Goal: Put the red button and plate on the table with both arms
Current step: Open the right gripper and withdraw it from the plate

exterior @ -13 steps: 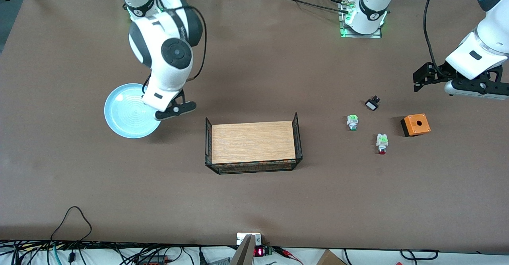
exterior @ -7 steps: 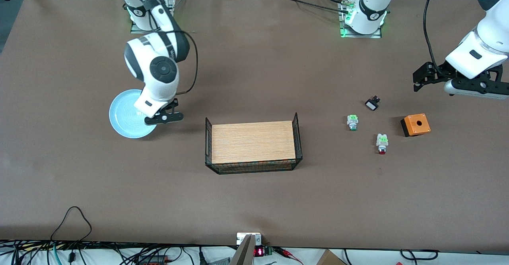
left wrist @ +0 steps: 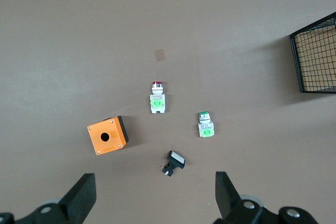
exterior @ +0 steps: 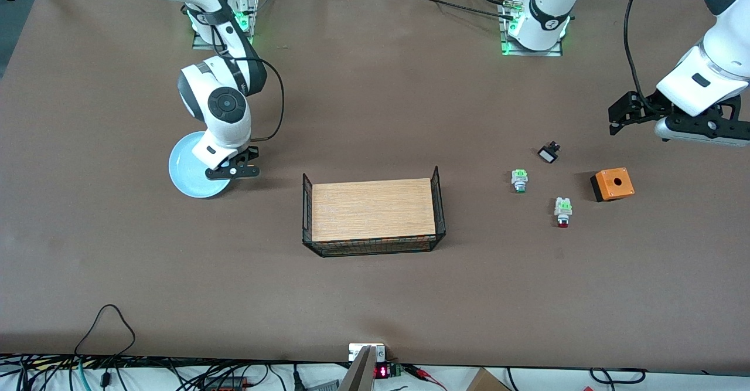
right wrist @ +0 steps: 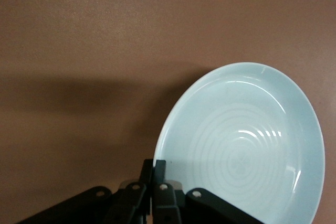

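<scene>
So the right pincer has the plate by its rim, pinched tight on the edge that faces the mesh-sided platform. You can see it clearly in the right wrist view: fingers clamped on the rim of the plate, brown table right underneath. It's toward the right arm's end of the table, and looks low, maybe already touching down, but I can't tell for sure whether it's resting or just above the surface. Either way the grip isn't let go, so I'd call the plate half nearly done, not done.

The left pincer is up in the air over the left arm's end of the table, spread wide and holding nothing. Its wrist view looks down on the red button, which lies on its side on the table, with the green button, an orange box and a small black part close by.

Honestly the red button is sitting on the table already, so either that half is finished or it hasn't been touched, can't say which. What's left for sure: release the plate and back off.
</scene>
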`<state>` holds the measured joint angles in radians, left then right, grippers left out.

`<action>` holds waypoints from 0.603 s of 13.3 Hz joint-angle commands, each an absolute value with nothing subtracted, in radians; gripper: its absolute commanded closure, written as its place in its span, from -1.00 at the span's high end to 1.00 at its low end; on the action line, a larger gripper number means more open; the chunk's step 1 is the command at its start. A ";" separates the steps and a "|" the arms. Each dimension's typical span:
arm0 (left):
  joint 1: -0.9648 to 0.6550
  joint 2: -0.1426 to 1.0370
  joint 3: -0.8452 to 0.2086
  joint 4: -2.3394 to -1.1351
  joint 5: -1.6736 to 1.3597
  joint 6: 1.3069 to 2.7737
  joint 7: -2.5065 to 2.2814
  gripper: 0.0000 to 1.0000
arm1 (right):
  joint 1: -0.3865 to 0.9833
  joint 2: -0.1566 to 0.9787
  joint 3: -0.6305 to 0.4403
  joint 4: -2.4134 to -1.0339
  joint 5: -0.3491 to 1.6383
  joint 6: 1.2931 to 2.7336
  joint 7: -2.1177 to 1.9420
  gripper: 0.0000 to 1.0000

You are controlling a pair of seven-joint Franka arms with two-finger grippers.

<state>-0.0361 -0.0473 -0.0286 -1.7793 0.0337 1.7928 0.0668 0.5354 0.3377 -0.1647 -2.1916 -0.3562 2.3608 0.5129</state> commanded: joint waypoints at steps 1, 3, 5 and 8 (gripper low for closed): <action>-0.044 -0.038 -0.021 -1.752 0.031 1.769 0.081 1.00 | 0.529 0.360 -0.161 -2.201 -0.371 2.391 0.583 -0.75; -0.044 -0.038 -0.026 -1.752 0.031 1.769 0.081 1.00 | 0.529 0.365 -0.161 -2.200 -0.371 2.393 0.587 -0.24; -0.044 -0.038 -0.028 -1.752 0.031 1.766 0.081 1.00 | 0.522 0.357 -0.161 -2.194 -0.368 2.387 0.588 0.29; -0.044 -0.038 -0.028 -1.752 0.031 1.763 0.081 1.00 | 0.486 0.315 -0.160 -2.174 -0.356 2.375 0.562 1.00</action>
<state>-0.0390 -0.0473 -0.0302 -1.7793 0.0337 1.7875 0.0668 0.5180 0.3610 -0.1659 -2.1773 -0.3560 2.3830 0.5708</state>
